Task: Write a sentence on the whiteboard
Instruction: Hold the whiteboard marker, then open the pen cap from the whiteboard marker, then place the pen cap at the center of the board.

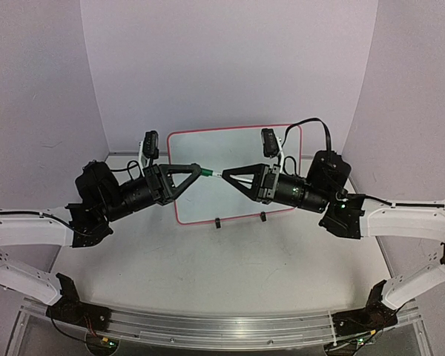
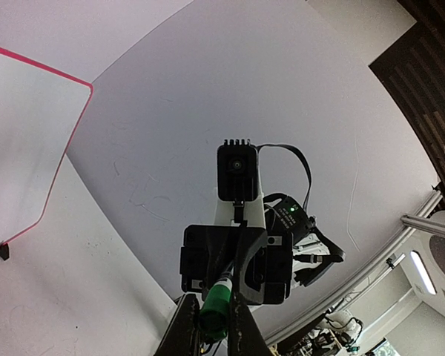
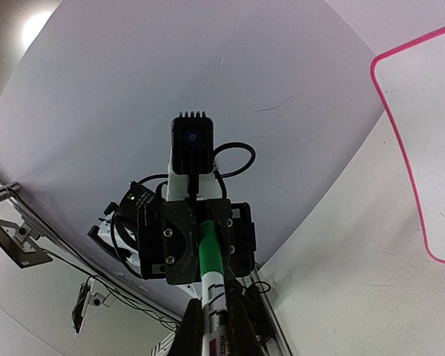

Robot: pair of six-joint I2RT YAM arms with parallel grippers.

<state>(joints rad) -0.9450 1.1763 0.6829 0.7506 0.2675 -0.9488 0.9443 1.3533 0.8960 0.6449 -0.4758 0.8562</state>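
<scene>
Marker (image 1: 210,173) tight in both jaws

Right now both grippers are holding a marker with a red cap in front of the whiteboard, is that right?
Not quite. The cap is green, not red, as the top view shows. The rest stands: the left gripper and right gripper hold the marker in front of the whiteboard.

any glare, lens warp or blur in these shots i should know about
Top view: soft even light, no glare on the whiteboard, only faint shadows. Left wrist view: the wide lens curves the backdrop; the marker near the lens looks soft. Right wrist view: a bright lamp flares in the upper left corner.
</scene>
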